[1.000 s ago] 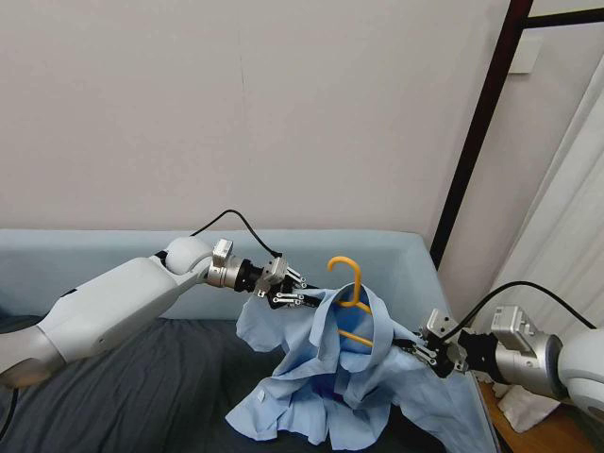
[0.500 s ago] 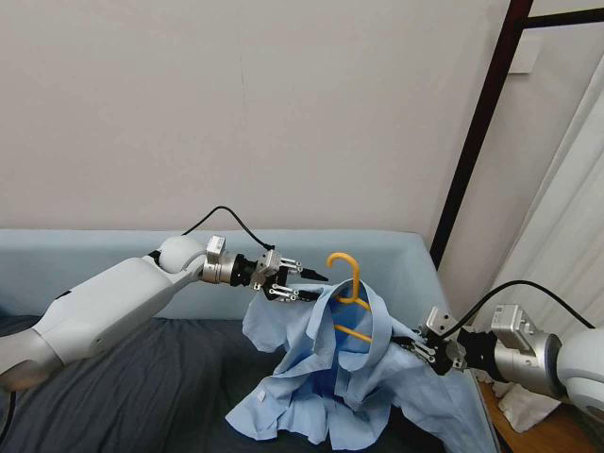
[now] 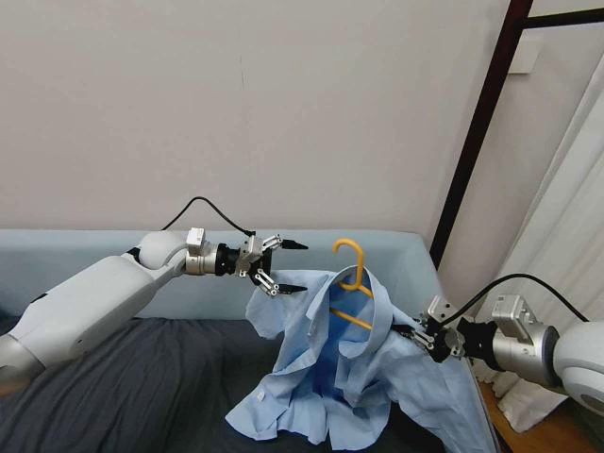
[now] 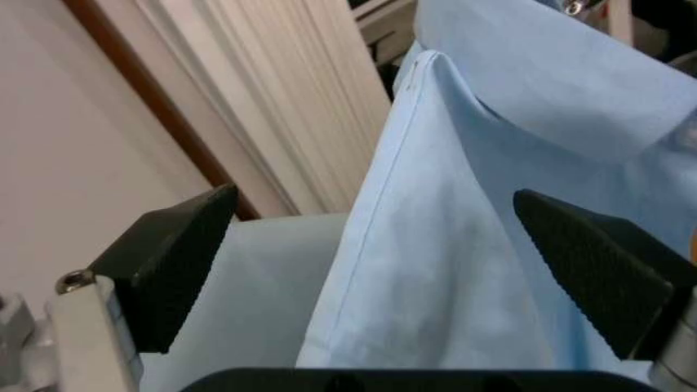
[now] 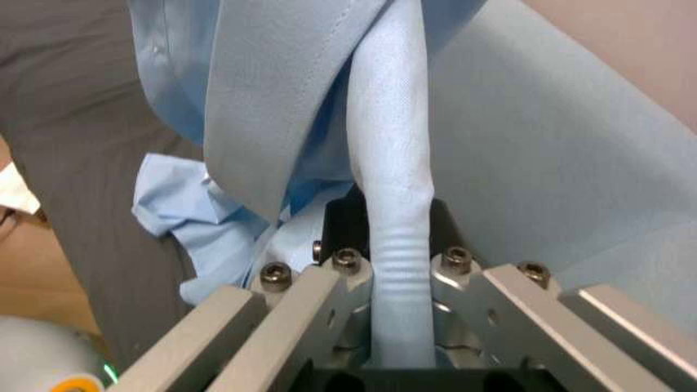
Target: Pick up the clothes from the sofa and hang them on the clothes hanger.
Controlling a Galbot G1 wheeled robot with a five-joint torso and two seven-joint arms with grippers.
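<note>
With the left gripper hanging released beside the shirt, we are clamping it in the right gripper, so slow lifting seems safest.

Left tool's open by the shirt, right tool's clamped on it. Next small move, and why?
Probably move the left tool back left, away from the hook of the yellow hanger, and keep it open. Its jaws stand open, gripping nothing, beside the blue shirt; the right tool is shut on the fabric, and the hook stands bare above the collar.
</note>
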